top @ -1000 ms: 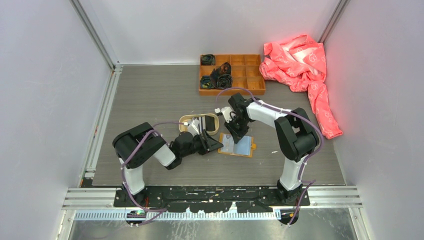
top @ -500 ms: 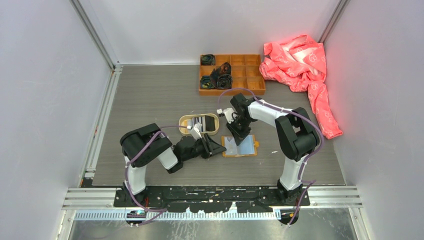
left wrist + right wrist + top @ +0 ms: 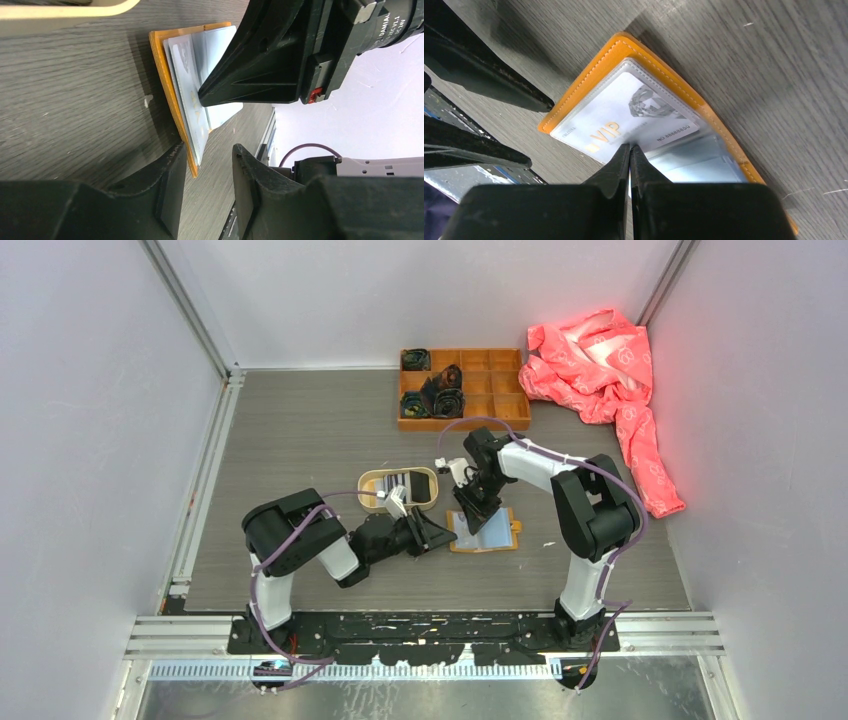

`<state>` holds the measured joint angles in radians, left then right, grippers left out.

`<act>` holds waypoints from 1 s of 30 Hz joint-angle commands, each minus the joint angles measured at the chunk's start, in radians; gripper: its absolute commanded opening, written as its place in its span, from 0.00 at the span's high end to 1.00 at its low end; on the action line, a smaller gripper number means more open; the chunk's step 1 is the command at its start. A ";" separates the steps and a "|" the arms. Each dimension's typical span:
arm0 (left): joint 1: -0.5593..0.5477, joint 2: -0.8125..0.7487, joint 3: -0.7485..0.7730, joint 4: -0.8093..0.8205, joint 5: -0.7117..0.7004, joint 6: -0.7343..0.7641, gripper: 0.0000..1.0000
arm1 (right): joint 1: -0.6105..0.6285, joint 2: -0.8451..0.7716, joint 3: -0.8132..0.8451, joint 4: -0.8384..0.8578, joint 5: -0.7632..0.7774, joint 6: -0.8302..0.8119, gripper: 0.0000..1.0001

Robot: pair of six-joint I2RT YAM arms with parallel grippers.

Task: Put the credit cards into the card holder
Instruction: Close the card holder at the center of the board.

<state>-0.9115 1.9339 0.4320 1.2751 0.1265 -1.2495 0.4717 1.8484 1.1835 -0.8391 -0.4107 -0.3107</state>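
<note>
The mustard-orange card holder (image 3: 487, 530) lies open on the table, its clear sleeves facing up. A white "VIP" credit card (image 3: 624, 120) sits in a sleeve. More credit cards (image 3: 399, 482) lie in the oval tan tray (image 3: 368, 488). My right gripper (image 3: 472, 522) is shut, and its tips (image 3: 630, 146) press down on the VIP card inside the holder (image 3: 589, 75). My left gripper (image 3: 440, 537) is open at the holder's left edge. In the left wrist view the holder's orange corner (image 3: 165, 75) reaches between its fingers (image 3: 209, 155). The right gripper's body (image 3: 260, 65) stands on the holder there.
An orange wooden compartment box (image 3: 465, 388) with dark items stands at the back. A pink cloth (image 3: 600, 370) lies at the back right. The tray rim (image 3: 65, 10) is just beyond my left gripper. My left fingers (image 3: 489, 75) show beside the holder in the right wrist view.
My left gripper has moved right, up to the holder's left edge. The holder has shifted slightly right and turned. My right gripper stays pressed on it.
</note>
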 commanded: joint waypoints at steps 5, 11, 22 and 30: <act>-0.013 -0.036 0.031 0.055 -0.046 0.030 0.63 | -0.019 -0.036 0.008 -0.019 -0.043 0.001 0.92; -0.013 -0.028 0.030 0.047 -0.056 0.039 0.64 | -0.084 -0.183 -0.020 0.000 -0.069 -0.016 0.90; -0.013 -0.017 0.041 0.047 -0.049 0.051 0.64 | -0.250 -0.140 -0.040 -0.028 0.279 -0.120 0.55; -0.016 -0.033 0.049 0.031 -0.031 0.063 0.65 | -0.283 -0.065 -0.031 -0.058 0.223 -0.144 0.48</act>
<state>-0.9218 1.9331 0.4583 1.2736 0.0883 -1.2205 0.1799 1.7702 1.1378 -0.8715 -0.1711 -0.4309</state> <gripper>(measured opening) 0.351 0.518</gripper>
